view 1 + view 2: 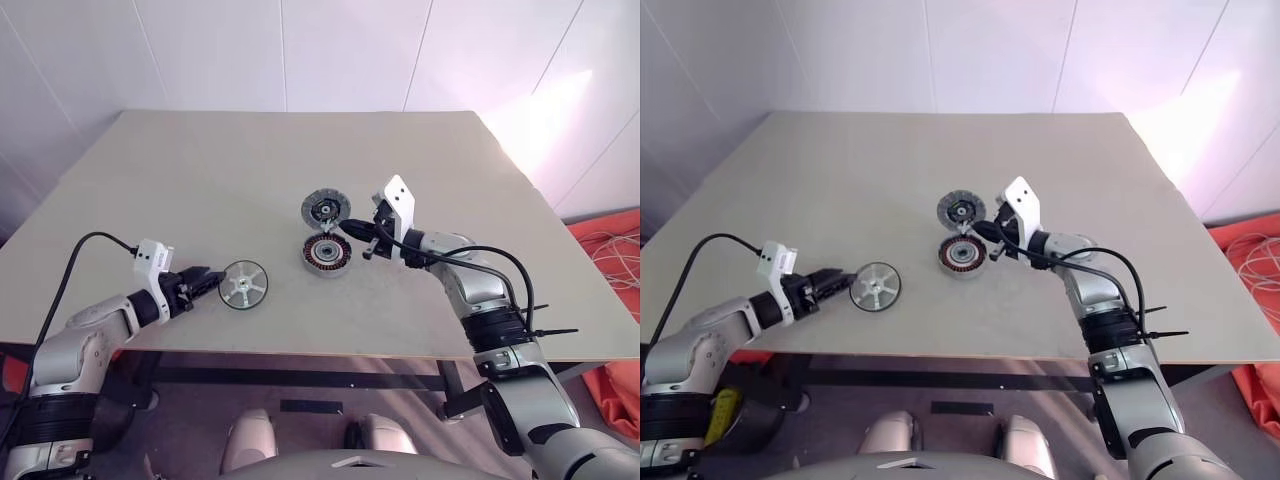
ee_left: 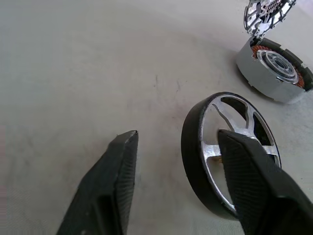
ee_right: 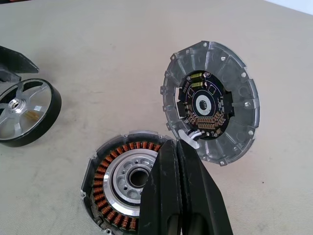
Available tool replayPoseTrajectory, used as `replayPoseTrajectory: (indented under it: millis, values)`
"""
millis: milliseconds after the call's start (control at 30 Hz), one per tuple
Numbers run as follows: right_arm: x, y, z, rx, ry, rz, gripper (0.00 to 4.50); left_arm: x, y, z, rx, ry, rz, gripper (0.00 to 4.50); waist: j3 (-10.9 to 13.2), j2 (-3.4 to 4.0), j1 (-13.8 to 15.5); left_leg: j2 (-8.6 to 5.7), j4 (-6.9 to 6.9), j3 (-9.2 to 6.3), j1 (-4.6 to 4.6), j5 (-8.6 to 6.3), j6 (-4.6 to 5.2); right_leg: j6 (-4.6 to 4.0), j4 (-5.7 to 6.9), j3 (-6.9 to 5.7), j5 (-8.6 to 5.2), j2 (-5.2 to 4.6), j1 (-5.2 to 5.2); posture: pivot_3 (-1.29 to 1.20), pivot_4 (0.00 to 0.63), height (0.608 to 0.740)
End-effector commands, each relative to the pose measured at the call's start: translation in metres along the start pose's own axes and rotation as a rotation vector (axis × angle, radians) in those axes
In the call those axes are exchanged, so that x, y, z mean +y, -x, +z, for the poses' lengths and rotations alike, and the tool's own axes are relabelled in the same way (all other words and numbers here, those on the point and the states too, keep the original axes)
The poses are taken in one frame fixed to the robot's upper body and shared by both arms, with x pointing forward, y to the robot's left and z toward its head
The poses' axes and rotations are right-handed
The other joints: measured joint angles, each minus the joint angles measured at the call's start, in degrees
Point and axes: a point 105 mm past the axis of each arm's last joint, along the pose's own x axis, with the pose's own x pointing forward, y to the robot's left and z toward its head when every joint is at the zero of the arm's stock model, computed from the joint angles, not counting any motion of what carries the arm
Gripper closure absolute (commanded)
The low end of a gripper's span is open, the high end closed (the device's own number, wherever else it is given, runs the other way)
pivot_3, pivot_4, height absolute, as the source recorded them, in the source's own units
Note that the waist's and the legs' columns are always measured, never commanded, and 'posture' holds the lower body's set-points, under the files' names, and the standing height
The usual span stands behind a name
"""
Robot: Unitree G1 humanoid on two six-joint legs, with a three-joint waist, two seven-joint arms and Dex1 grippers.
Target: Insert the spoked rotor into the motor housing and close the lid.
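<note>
While one round grey motor housing (image 1: 325,256) with a ring of copper-coloured windings around a silver centre sits open on the pale beige table (image 1: 200,180), its one round grey lid (image 1: 325,208) with radial ribs and a dark centre stands tilted up at the housing's far rim, inner face showing. One shiny silver spoked rotor (image 1: 244,284) with a dark outer ring rests tilted on the table, well apart from the housing on its left. At the rotor, the left gripper (image 1: 208,279) has its two black fingers partly spread: one finger (image 2: 254,176) lies over the rotor's spokes, the other stands off its dark rim, so nothing is clamped. Just to the right of the housing, the right gripper (image 3: 178,161) has its two fingers pressed together, empty, tips above the housing's rim near the lid's joint.
</note>
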Motion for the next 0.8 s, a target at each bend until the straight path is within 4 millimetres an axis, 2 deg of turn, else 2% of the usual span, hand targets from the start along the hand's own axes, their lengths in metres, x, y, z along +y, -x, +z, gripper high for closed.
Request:
replayPoseTrajectory:
  millis: [33,467,800]
  values:
    - [-0.004,0.004,0.019,-0.059,0.040,-0.014,4.50,-0.004,0.002,0.011,-0.023,0.007,-0.014,1.90,0.00,0.00,-0.02,0.00,0.00,0.00,0.00,0.00,0.00,-0.07,0.00,0.00,0.04,0.00,0.00,0.00,0.000,0.740]
    - [-0.006,0.008,0.020,-0.060,0.041,-0.030,4.50,0.004,0.001,-0.011,0.112,0.023,0.058,1.90,0.00,0.00,-0.04,0.00,-0.01,0.00,0.00,0.00,0.00,-0.19,0.00,0.00,0.10,0.00,0.00,0.00,0.000,0.740]
    - [-0.006,0.007,0.020,-0.064,0.039,-0.033,4.50,-0.016,-0.008,-0.009,0.097,0.121,-0.026,1.90,0.00,0.00,0.01,-0.03,-0.01,0.00,0.02,0.00,0.00,-0.19,0.00,0.00,0.10,-0.01,0.03,0.00,0.000,0.740]
